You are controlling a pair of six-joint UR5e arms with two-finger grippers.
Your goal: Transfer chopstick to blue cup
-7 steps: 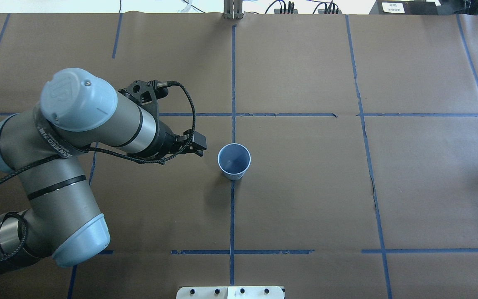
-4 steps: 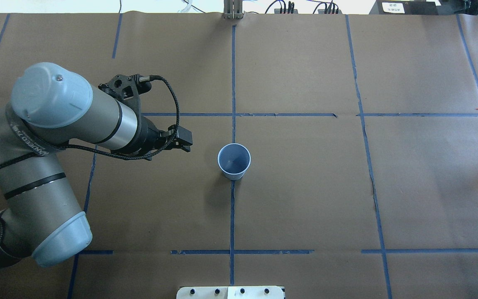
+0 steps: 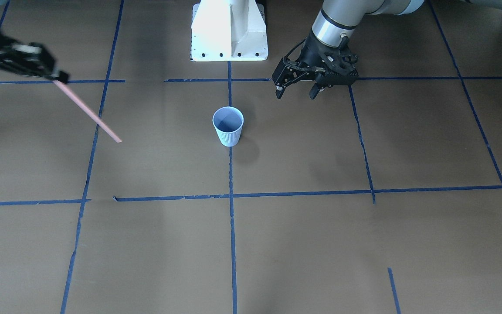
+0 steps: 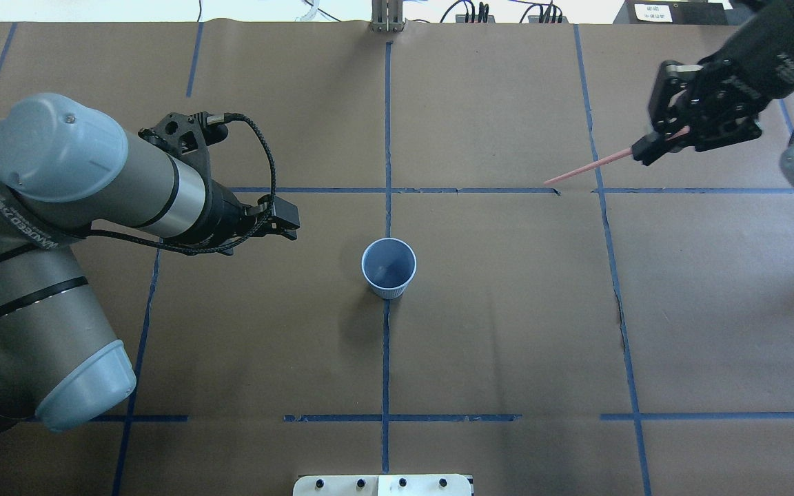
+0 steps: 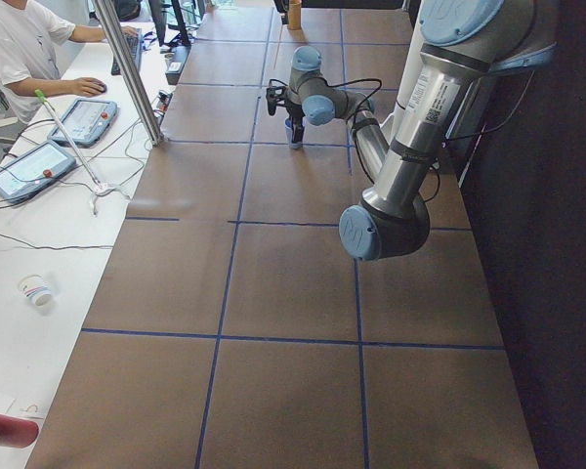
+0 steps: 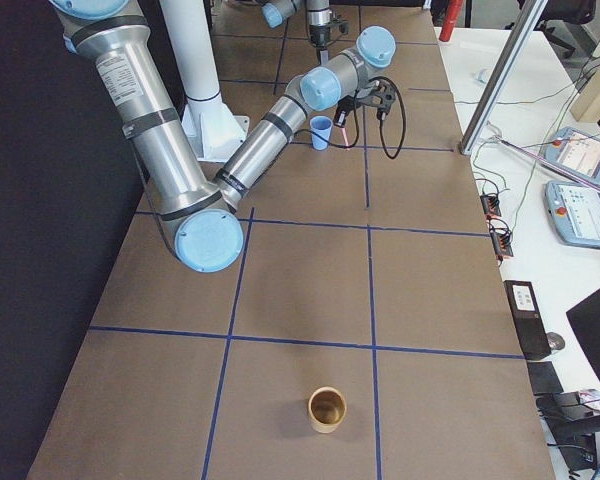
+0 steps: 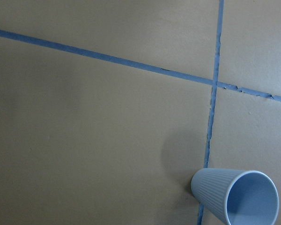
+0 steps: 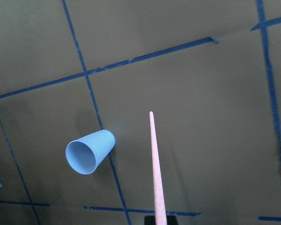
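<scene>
Where the right gripper (image 4: 646, 147) clamps the chopstick (image 4: 588, 167), its end is hidden.

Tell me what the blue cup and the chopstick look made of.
The blue cup looks like thin paper or plastic, matte, with fine vertical ribs. The chopstick is smooth, evenly pinkish-tan with no visible grain: perhaps plastic or coated wood.

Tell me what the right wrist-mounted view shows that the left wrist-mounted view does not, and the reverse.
Only the right wrist view shows the chopstick, running up from the frame's bottom edge, its tip beside the blue cup and clear of it. The left wrist view has nothing of its own kind, only a different tape crossing, with the cup cut off at the bottom edge. Both show the blue cup upright on the brown paper.
</scene>
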